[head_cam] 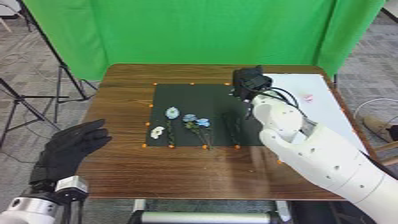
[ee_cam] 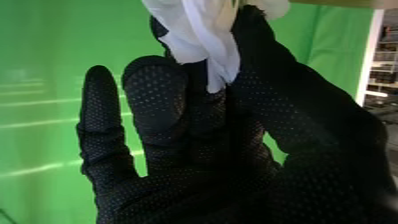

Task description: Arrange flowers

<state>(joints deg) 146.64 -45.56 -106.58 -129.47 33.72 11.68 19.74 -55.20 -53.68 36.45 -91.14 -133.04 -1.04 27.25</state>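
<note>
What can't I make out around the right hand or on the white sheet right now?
- Right wrist view: how far the white petals extend, cut off by the picture's edge; some of the right hand's fingertips, hidden behind them.
- Head view: what the pink thing on the white sheet is, too small.

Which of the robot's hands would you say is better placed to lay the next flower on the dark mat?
The right, I'd say: the right hand pinches a white flower near the dark mat's far right corner, while the left hand hovers open by the table's left edge.
</note>
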